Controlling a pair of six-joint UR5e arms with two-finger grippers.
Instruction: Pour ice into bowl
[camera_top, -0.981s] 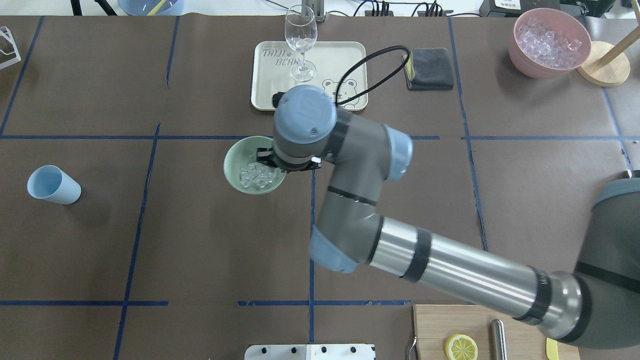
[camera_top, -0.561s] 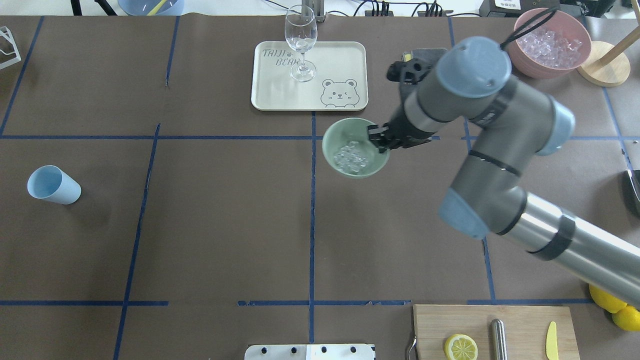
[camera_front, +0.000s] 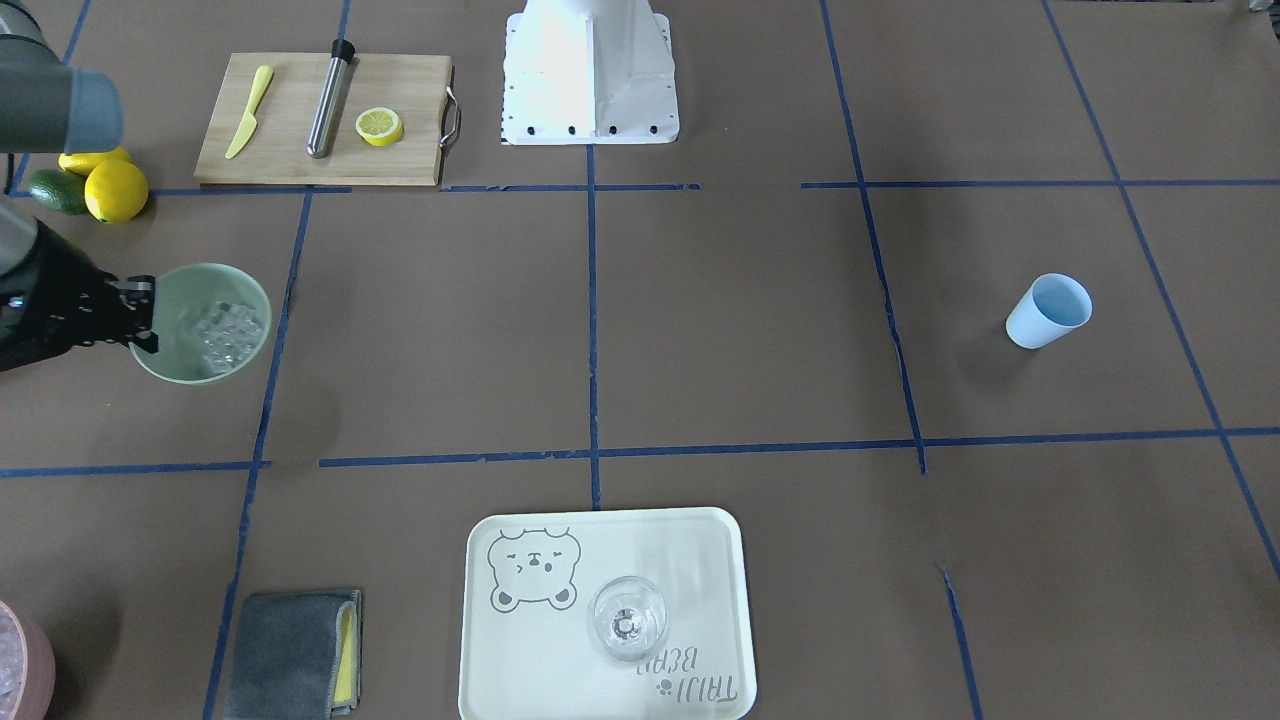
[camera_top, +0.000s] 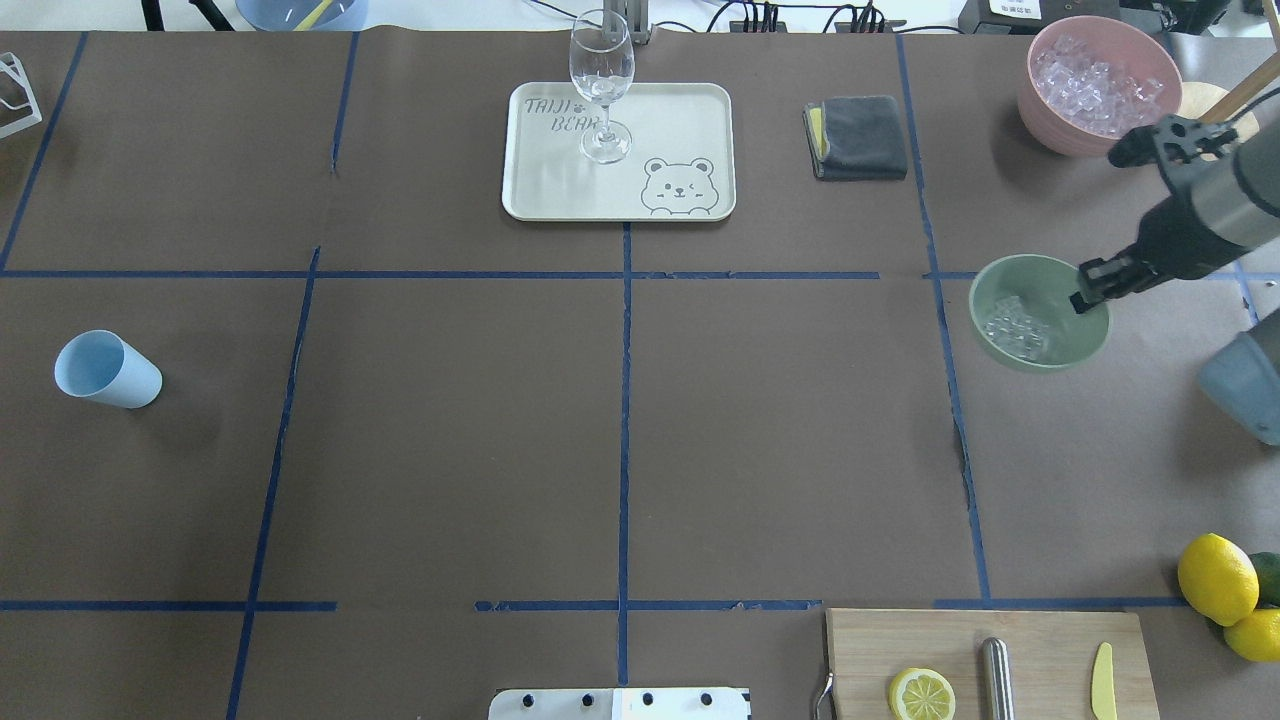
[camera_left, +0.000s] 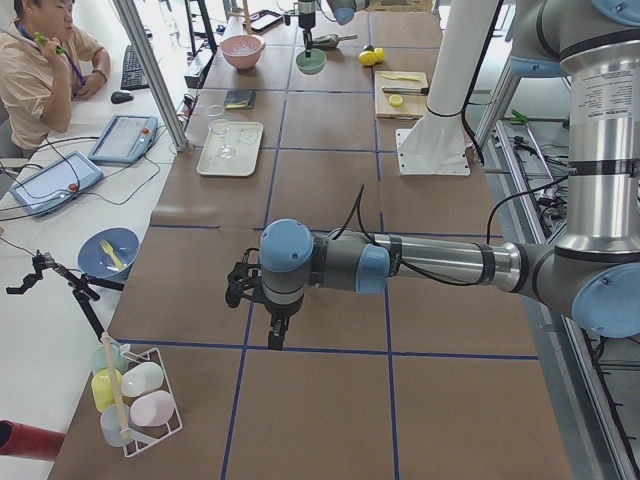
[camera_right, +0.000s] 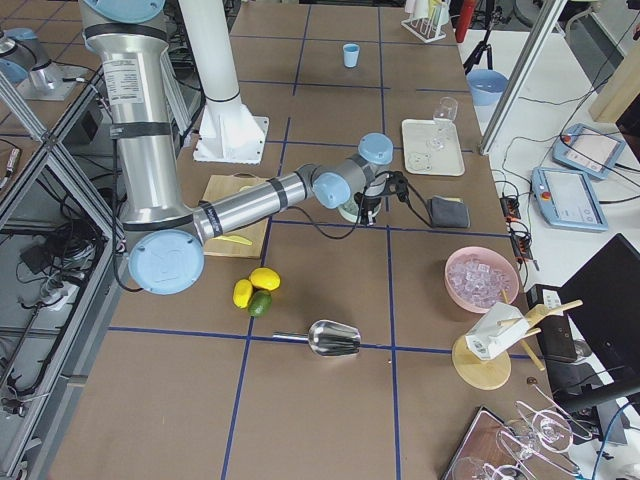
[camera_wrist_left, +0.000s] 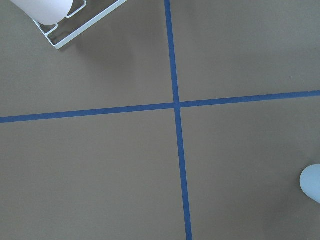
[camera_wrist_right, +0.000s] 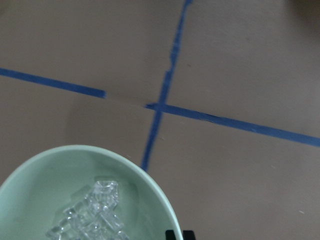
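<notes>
In the front-facing view, the right gripper (camera_front: 140, 315) is clamped on the rim of the round pale mint-green bowl (camera_front: 180, 300), which holds small clear ice cubes (camera_front: 228, 335). Overhead, the bowl lies well apart from the cream bear-printed tray (camera_top: 680, 110), toward the robot's right. From the left side, the left gripper (camera_left: 276, 335) hangs above the brown worktop (camera_left: 320, 400); whether its jaws are apart or together cannot be told

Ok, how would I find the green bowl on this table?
Look at the robot's far right corner of the brown table, where a brim-full pink bowl sits. A little nearer the robot is the green bowl, its rim pinched by the right gripper. It's mint green with only a few ice cubes.
</notes>
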